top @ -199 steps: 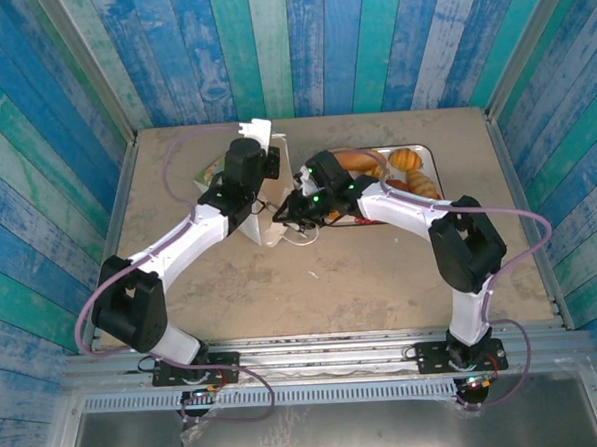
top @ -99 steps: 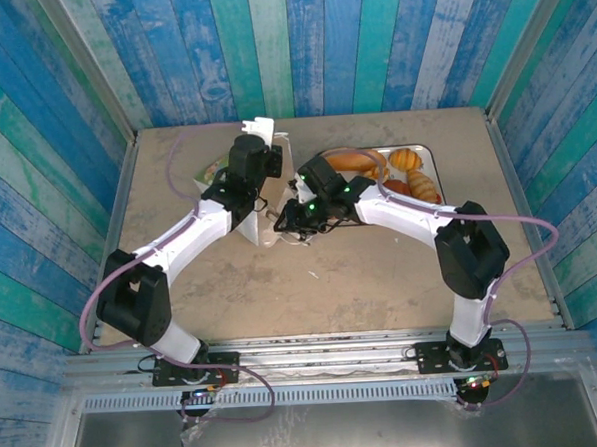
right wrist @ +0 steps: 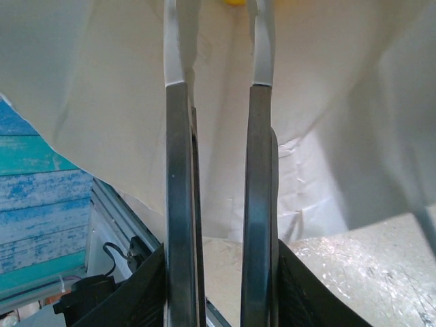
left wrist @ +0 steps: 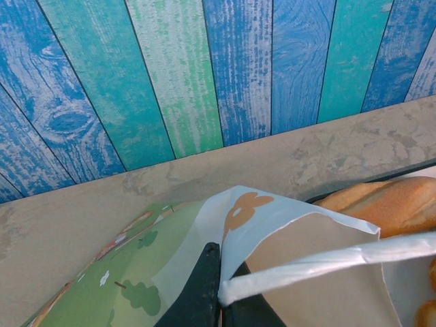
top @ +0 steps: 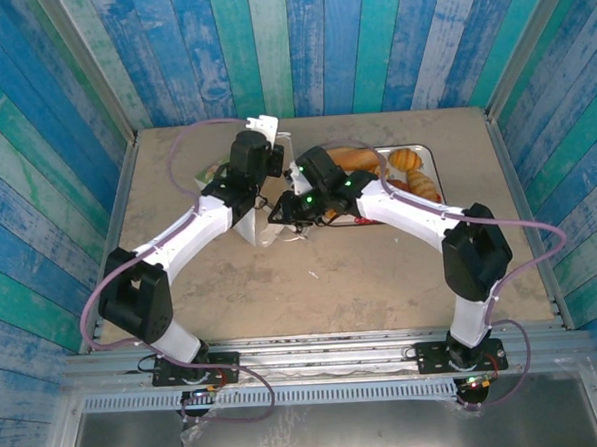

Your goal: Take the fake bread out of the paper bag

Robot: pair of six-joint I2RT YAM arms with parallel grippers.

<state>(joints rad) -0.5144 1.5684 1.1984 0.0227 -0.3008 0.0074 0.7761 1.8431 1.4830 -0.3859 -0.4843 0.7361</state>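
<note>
The white paper bag lies left of the table's middle, its mouth toward the right arm. My left gripper is shut on the bag's upper rim beside its white handle, near the orange logo. My right gripper holds metal tongs, whose two arms stand a little apart and reach into the bag's white inside. A small yellow-orange spot shows between the tong tips; I cannot tell what it is. Several pieces of golden fake bread lie on the tray at the back right.
A green picture is printed on the bag's left side. The blue and green plank wall stands close behind it. Raised rails run along the table's sides. The tan tabletop in front of both arms is bare.
My right arm has moved only slightly, keeping the tongs in the bag's mouth. The left gripper has kept its hold on the rim, shifting slightly.
</note>
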